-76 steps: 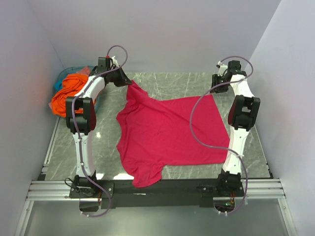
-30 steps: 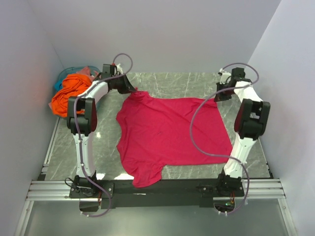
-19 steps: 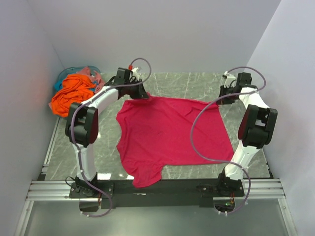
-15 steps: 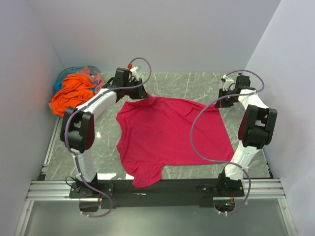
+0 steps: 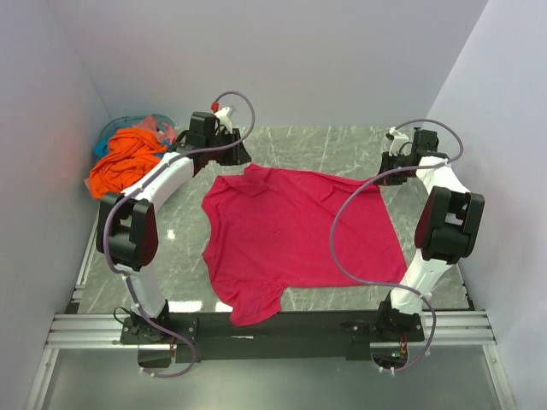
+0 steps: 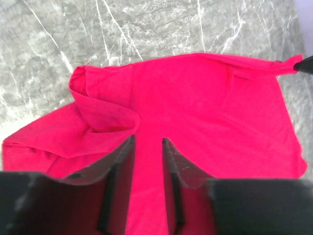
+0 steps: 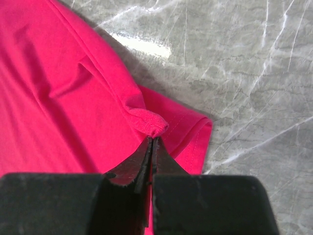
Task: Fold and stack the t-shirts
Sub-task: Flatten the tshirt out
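The crimson-pink t-shirt (image 5: 295,231) lies spread on the marble table, one sleeve over the near edge. My left gripper (image 5: 229,155) hovers open and empty above the shirt's far left corner; the shirt (image 6: 205,107) fills the left wrist view under the parted fingers (image 6: 149,147), with a folded sleeve (image 6: 98,112) to the left. My right gripper (image 5: 386,168) is shut on a pinch of the shirt's far right corner (image 7: 149,122). The orange t-shirt (image 5: 124,158) and a bit of the salmon-pink t-shirt (image 5: 158,122) sit in the basket.
The round teal basket (image 5: 111,134) stands at the far left corner against the wall. Grey walls close in the left, back and right. An aluminium rail (image 5: 273,329) runs along the near edge. Bare marble (image 5: 325,145) shows behind the shirt.
My left gripper dragged the shirt's left corner rightward, then let it go and rose back toward the far left. My right gripper moved toward the near side, still pinching its corner.
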### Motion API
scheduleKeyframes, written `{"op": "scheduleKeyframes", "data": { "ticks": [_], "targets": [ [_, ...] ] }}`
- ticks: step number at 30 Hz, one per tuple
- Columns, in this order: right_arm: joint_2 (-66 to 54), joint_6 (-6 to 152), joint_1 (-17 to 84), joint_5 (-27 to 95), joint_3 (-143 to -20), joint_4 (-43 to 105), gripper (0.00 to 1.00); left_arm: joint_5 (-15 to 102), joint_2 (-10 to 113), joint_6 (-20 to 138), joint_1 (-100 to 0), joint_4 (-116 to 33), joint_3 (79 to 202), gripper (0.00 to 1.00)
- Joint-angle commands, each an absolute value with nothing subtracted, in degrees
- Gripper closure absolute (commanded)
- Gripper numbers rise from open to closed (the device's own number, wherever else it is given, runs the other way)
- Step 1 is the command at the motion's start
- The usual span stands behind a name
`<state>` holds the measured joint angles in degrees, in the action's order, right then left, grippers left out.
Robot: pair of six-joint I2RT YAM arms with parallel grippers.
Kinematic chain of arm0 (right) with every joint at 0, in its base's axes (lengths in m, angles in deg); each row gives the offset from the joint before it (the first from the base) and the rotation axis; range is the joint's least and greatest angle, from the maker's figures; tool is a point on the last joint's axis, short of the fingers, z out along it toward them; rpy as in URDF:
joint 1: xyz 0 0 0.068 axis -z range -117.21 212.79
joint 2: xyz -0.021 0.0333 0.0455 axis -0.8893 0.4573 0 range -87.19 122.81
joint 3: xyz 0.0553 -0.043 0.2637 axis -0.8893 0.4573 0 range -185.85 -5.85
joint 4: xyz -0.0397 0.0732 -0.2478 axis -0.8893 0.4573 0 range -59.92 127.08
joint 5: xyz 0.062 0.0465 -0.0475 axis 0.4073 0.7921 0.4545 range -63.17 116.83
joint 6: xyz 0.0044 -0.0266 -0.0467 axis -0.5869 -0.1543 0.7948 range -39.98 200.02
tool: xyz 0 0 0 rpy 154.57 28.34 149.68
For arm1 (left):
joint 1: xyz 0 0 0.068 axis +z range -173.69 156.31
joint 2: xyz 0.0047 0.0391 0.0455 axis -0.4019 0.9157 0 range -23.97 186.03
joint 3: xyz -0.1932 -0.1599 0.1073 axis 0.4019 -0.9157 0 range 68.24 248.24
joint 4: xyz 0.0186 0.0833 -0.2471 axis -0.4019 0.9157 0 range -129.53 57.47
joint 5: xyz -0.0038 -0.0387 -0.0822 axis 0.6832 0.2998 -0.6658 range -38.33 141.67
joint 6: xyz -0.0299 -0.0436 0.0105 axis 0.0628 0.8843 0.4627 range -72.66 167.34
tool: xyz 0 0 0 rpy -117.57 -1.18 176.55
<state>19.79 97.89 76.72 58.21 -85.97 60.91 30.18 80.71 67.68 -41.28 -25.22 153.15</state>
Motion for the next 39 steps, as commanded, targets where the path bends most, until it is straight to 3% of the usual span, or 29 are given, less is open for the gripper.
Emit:
{"op": "scheduleKeyframes", "data": {
  "ticks": [1, 3, 22, 33, 39],
  "targets": [
    [17.57, 98.65, 77.20, 59.35, -86.36, 59.70, 1.00, 29.44, 82.02, 64.05, -41.36, -22.83, 156.13, 0.59],
    [18.01, 98.65, 77.20, 59.35, -86.45, 59.78, 1.00, 30.13, 83.16, 61.25, -42.58, -20.21, 156.48, 0.55],
    [19.68, 98.56, 77.20, 59.79, -86.71, 60.31, 1.00, 62.39, 100.39, 53.76, -55.77, -8.76, 173.88, 0.53],
    [19.86, 98.65, 77.20, 60.05, -86.80, 60.40, 1.00, 65.91, 105.66, 52.18, -57.09, -5.08, 179.69, 0.56],
    [19.69, 98.48, 77.29, 60.05, -86.97, 60.49, 1.00, 65.91, 108.04, 52.53, -57.18, -4.02, 180.74, 0.62]
  ]
}}
